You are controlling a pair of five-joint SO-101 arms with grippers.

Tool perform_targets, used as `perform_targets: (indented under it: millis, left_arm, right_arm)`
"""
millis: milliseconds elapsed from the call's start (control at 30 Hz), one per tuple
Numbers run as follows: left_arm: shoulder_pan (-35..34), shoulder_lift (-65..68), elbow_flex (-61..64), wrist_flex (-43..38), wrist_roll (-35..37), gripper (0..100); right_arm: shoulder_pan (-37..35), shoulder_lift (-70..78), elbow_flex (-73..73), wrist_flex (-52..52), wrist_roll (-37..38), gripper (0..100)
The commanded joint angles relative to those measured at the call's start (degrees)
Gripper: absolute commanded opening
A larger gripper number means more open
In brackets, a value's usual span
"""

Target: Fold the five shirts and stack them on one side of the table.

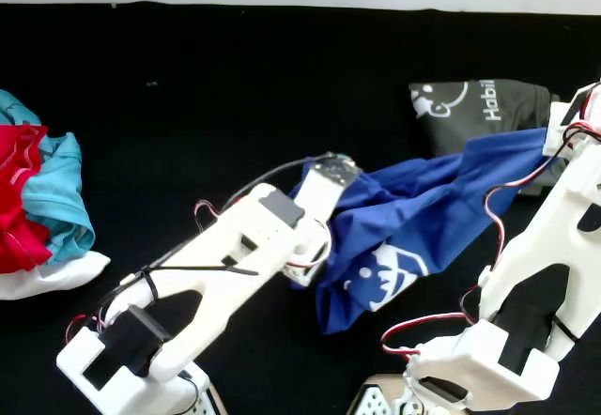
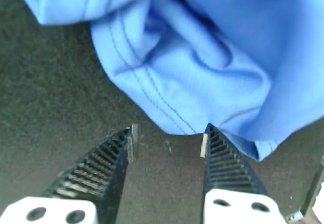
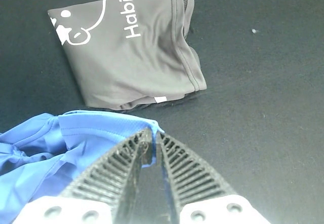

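A blue shirt hangs stretched across the middle of the black table, its white print low down. My right gripper is shut on the blue shirt's edge and holds that end up at the right. My left gripper is open just above the table, its fingertips at a hemmed fold of the blue shirt, with no cloth between them; in the high view it sits at the shirt's left end. A folded grey shirt lies at the back right, also below my right gripper.
A loose pile at the left edge holds a teal shirt, a red shirt and a white shirt. The black table is bare at the back middle. Red and black cables run along both arms.
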Motion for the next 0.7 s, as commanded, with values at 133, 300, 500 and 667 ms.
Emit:
perform_targets:
  millis: [133, 300, 500, 667]
  left_arm:
    - [3.5, 0.0, 0.7, -4.2, 0.3, 21]
    - [6.5, 4.3, 0.7, -4.3, 0.3, 21]
    - [5.7, 6.0, -3.7, -1.8, 0.4, 15]
    - [3.0, 5.9, -8.8, 2.3, 0.4, 2]
  right_arm:
    - [-0.1, -3.2, -0.2, 0.5, 0.2, 0.6]
    - [-0.1, -3.2, -0.3, 0.5, 0.2, 0.6]
    - [-0.1, -3.2, -0.4, 0.5, 0.2, 0.6]
    - [-0.1, -3.2, 0.0, 0.5, 0.2, 0.6]
